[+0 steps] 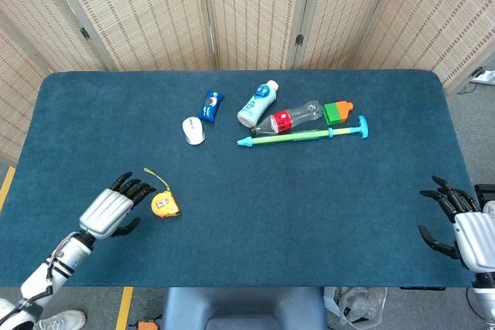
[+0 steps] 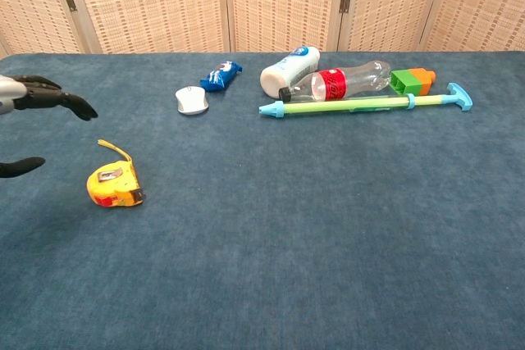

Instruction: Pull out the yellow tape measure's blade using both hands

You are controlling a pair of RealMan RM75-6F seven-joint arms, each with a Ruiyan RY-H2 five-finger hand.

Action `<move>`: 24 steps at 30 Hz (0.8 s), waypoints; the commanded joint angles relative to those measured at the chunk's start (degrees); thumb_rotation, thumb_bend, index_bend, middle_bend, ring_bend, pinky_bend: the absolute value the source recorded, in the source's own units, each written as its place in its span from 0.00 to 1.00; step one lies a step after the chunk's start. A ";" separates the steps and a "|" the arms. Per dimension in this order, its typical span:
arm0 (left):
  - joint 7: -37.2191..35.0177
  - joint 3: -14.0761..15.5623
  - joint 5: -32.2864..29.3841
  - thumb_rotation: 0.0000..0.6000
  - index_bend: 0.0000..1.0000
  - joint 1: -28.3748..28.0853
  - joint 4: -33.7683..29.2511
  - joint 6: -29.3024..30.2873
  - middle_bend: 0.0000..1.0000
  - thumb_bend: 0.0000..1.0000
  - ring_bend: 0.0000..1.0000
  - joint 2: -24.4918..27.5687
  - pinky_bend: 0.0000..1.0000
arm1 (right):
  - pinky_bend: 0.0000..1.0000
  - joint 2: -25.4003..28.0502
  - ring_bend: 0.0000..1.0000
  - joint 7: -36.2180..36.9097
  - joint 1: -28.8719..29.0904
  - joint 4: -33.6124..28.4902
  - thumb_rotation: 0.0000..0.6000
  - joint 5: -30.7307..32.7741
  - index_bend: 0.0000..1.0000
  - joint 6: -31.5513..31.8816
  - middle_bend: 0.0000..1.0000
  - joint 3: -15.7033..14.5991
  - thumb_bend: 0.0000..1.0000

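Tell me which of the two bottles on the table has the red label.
The clear plastic bottle, lying on its side beside the green and blue toy stick. The other bottle is white with blue markings.

Table (image 2: 328, 243): matt blue napped cloth. Tape measure (image 2: 114, 187): glossy yellow plastic. Bottle (image 2: 340, 82): clear shiny plastic. Mouse (image 2: 192, 100): smooth white plastic. Screens (image 2: 148, 2), top of frame: woven reed, wood frames. Hand shells (image 1: 107, 212): matt silver, fingers black.

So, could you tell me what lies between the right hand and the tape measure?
Only bare blue table: in the head view nothing sits between the right hand and the tape measure.
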 commanded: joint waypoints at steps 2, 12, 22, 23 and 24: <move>-0.22 0.51 -0.03 1.00 0.16 -4.59 1.06 -5.87 0.20 0.54 0.14 -1.21 0.06 | 0.15 0.12 0.19 -0.16 -0.05 -0.17 1.00 0.06 0.23 0.02 0.12 0.00 0.37; 3.97 0.43 -5.60 1.00 0.11 -9.32 2.74 -13.73 0.15 0.54 0.08 -3.92 0.04 | 0.15 -0.01 0.19 0.08 -0.33 0.09 1.00 0.49 0.23 0.01 0.12 -0.04 0.37; 9.93 0.73 -12.95 1.00 0.11 -12.51 4.71 -18.39 0.14 0.54 0.07 -7.11 0.02 | 0.15 -0.34 0.19 0.56 -0.31 0.76 1.00 0.76 0.23 -0.38 0.12 -0.06 0.37; 10.68 0.79 -13.87 1.00 0.11 -12.78 4.99 -18.62 0.14 0.54 0.07 -7.38 0.02 | 0.15 -0.36 0.19 0.58 -0.34 0.84 1.00 0.71 0.23 -0.36 0.12 -0.09 0.37; 11.25 0.86 -14.49 1.00 0.11 -12.96 5.12 -18.72 0.14 0.54 0.07 -7.51 0.02 | 0.15 -0.36 0.19 0.59 -0.37 0.87 1.00 0.66 0.23 -0.28 0.12 -0.10 0.37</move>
